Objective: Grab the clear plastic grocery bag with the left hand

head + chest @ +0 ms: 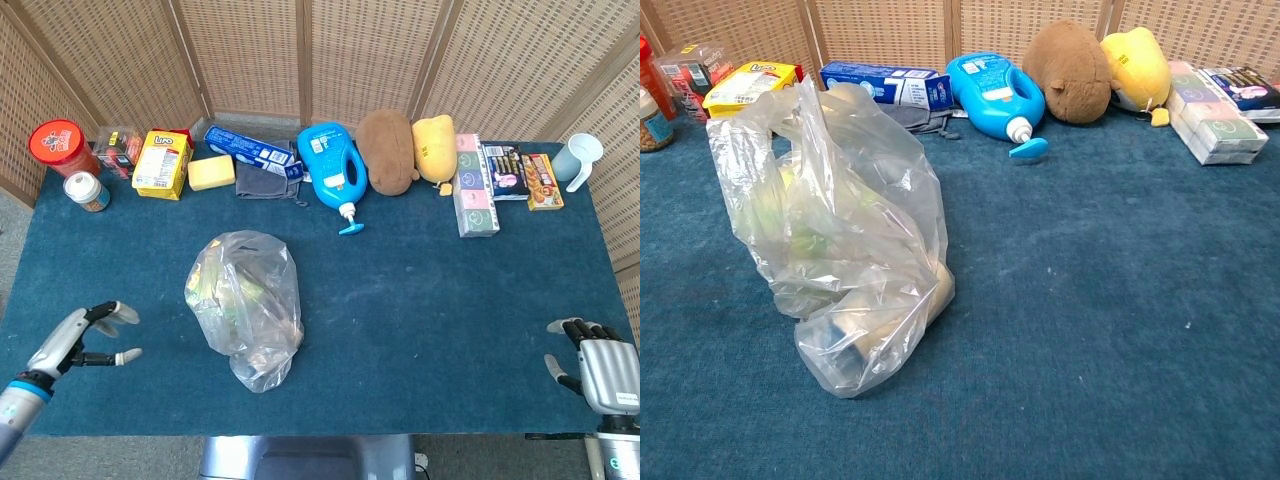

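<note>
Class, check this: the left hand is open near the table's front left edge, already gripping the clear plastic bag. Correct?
Not quite. In the head view the left hand is open there, but it is apart from the clear plastic bag, with bare table between them.

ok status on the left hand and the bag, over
Left hand open, fingers apart, short of the clear bag. Right hand idle at table edge. Bag untouched, path clear.

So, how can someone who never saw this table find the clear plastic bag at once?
Start at the blue table. A row of items lines its far edge; the clear plastic bag lies alone nearer the front, left of centre. It is the only crumpled, see-through thing, with pale contents showing inside.
</note>
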You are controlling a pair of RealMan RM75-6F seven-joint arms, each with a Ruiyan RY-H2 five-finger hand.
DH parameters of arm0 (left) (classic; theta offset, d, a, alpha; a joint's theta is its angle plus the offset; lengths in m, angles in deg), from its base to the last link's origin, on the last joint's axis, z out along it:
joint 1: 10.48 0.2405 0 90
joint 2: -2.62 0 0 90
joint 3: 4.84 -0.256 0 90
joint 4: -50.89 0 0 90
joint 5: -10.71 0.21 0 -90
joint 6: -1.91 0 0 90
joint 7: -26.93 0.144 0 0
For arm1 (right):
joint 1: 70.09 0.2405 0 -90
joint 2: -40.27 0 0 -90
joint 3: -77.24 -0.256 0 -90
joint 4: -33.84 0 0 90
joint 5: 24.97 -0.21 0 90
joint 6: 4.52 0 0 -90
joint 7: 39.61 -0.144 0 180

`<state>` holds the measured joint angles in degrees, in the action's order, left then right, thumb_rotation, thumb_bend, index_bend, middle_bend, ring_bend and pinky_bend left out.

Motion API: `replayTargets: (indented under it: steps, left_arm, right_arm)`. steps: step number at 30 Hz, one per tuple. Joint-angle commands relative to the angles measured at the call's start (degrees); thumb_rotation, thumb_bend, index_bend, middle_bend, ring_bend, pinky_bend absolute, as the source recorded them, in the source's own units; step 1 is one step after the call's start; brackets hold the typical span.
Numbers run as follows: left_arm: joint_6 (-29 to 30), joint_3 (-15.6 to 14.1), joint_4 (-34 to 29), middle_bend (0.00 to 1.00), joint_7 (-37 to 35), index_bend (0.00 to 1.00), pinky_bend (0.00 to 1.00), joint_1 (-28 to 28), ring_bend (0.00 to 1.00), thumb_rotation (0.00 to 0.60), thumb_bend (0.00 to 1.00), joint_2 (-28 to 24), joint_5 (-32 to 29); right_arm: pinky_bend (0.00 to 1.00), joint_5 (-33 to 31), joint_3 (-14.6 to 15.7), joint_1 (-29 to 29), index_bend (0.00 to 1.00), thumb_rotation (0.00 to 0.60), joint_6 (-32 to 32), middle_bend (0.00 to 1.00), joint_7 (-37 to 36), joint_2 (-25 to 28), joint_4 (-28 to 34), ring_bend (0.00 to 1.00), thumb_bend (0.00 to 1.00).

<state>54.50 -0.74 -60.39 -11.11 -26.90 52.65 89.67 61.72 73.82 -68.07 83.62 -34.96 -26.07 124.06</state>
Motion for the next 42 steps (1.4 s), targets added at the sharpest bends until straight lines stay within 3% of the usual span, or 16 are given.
replayTargets:
  steps: [1,5,13,27,42]
  left_arm:
    - [-10.0,2.2,-0.2,0.38,-16.5,0.35,0.42,-6.4,0.33,0.342,0.07,-2.9,2.5]
    - [-12.9,2.8,1.1,0.38,-23.7,0.35,0.43,-8.9,0.33,0.336,0.07,-3.4,4.8]
    - [-18.0,2.9,2.9,0.38,-27.2,0.34,0.44,-13.9,0.33,0.326,0.07,-2.8,6.1]
    - [-27.0,3.9,5.2,0.38,-29.2,0.33,0.46,-20.5,0.33,0.32,0.07,-0.9,0.3]
    - [-35.7,9.2,7.4,0.38,-37.1,0.32,0.46,-23.9,0.33,0.297,0.09,1.8,-5.3]
  right_arm:
    - [0.39,0.0,0.0,-0.1,0.41,0.599,0.2,0.44,-0.1,-0.1,-0.1,0.43,0.31]
    - [0.39,0.1,0.0,-0.3,0.41,0.6,0.5,0.44,-0.3,-0.3,-0.4,0.43,0.31]
    - [0.39,0.5,-0.1,-0.9,0.41,0.6,1.7,0.44,-1.3,-0.6,-1.3,0.43,0.31]
    - [0.39,1.0,0.1,-1.8,0.41,0.6,3.0,0.44,-2.7,-1.3,-2.6,0.43,0.31]
    - [0.39,1.7,0.1,-2.7,0.41,0.596,4.5,0.44,-3.6,-1.5,-3.1,0.43,0.31]
